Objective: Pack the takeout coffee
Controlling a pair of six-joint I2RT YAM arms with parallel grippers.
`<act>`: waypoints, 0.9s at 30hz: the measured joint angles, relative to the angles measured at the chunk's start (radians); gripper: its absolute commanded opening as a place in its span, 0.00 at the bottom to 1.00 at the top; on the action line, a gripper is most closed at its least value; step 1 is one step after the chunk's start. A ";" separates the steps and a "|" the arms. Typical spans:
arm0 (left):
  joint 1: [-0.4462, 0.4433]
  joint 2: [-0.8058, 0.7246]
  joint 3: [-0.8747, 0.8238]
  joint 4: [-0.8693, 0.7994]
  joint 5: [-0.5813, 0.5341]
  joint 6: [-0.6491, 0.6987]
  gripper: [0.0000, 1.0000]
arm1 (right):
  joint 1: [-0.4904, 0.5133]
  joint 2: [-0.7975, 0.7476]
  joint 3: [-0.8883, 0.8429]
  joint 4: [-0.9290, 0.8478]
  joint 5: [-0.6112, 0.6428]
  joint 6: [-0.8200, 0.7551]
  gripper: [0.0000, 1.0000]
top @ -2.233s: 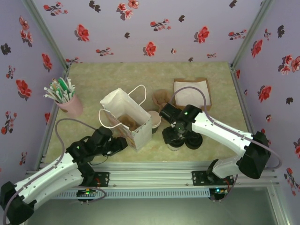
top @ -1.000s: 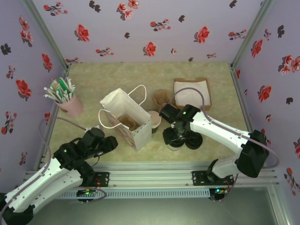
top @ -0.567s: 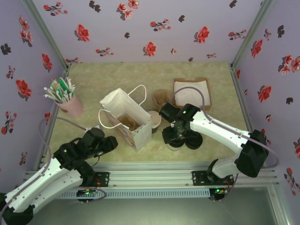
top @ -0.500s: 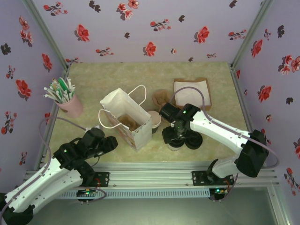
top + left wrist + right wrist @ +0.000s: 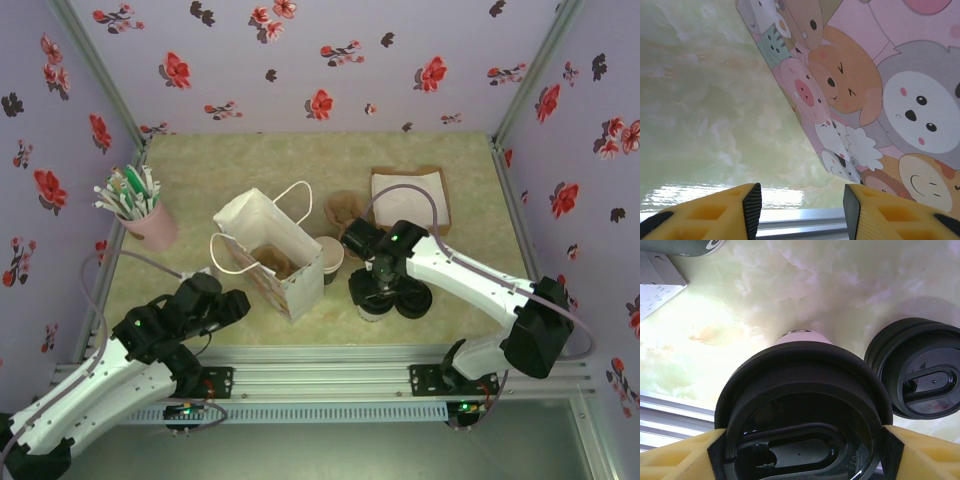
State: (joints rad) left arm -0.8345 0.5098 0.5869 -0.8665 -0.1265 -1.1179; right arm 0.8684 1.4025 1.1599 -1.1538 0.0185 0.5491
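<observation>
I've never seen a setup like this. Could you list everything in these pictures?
table: one, pale green marbled, underneath everything
walls: three, lilac with red flowers, around the table
paper bag: one, white with cartoon animals, standing open left of centre
pink cup: one, holding green-and-white sticks, far left
open cup: one, dark with cream inside, right beside the bag
takeout coffee: one, black-lidded, right of centre
spare lids: one stack, black, beside the coffee
napkins: one pile, white on brown, back right
brown paper item: one, behind the open cup, kind unclear
left tool: one, yellow fingers, open and empty, beside the bag's printed side
right tool: one, yellow fingers, closed on the coffee's lid
</observation>
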 measured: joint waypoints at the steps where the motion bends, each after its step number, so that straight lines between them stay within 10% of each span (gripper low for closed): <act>1: 0.000 -0.006 0.012 -0.019 -0.014 0.003 0.48 | 0.000 0.000 0.001 0.000 0.000 0.000 0.73; 13: 0.000 -0.020 0.399 -0.238 -0.292 0.141 0.56 | 0.000 -0.072 0.042 -0.063 0.000 0.000 0.70; 27: 0.040 0.362 0.895 -0.311 -0.486 0.449 0.62 | 0.000 -0.184 0.317 -0.227 -0.001 -0.010 0.70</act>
State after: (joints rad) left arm -0.7944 0.8722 1.4818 -1.1770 -0.6121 -0.6693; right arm 0.8684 1.2186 1.4769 -1.3808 0.0177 0.5396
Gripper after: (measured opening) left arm 0.616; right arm 0.704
